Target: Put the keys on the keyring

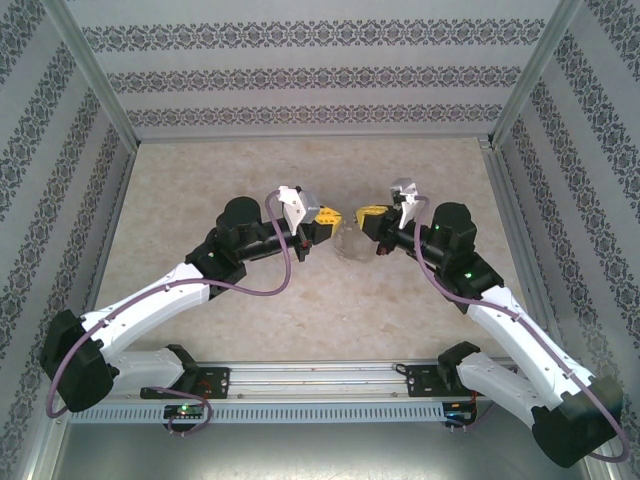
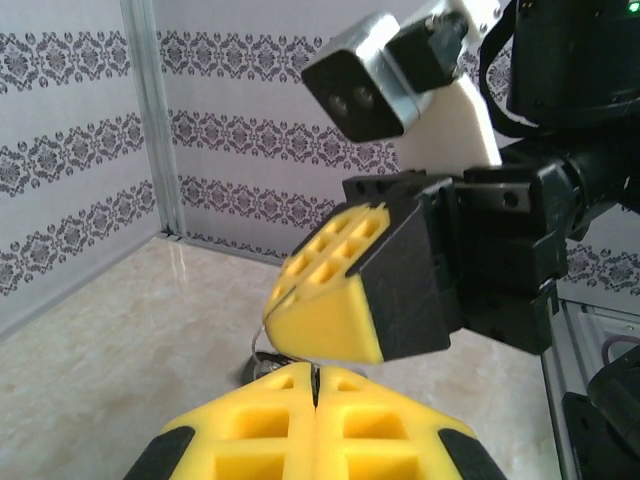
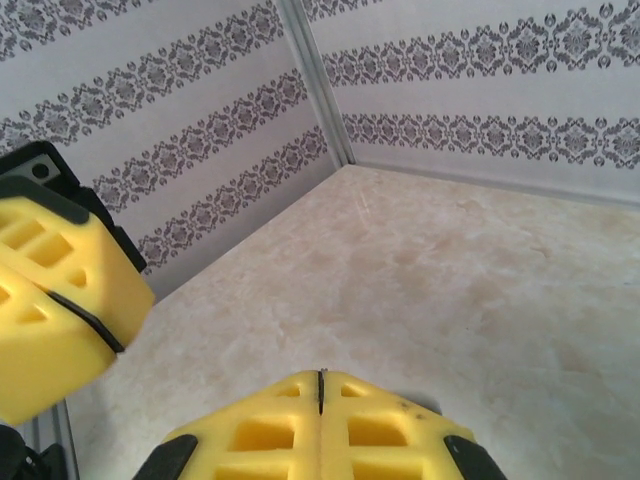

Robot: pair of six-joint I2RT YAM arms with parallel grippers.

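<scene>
Jaws pressed together, left gripper and right gripper meet above what may be the keyring, probably to thread it.

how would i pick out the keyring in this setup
Start at the middle of the beige table, where the left gripper and right gripper point at each other. Just under the gap between their yellow tips is the keyring: a thin, pale grey metal loop, faint beside those chunky yellow pads.
</scene>
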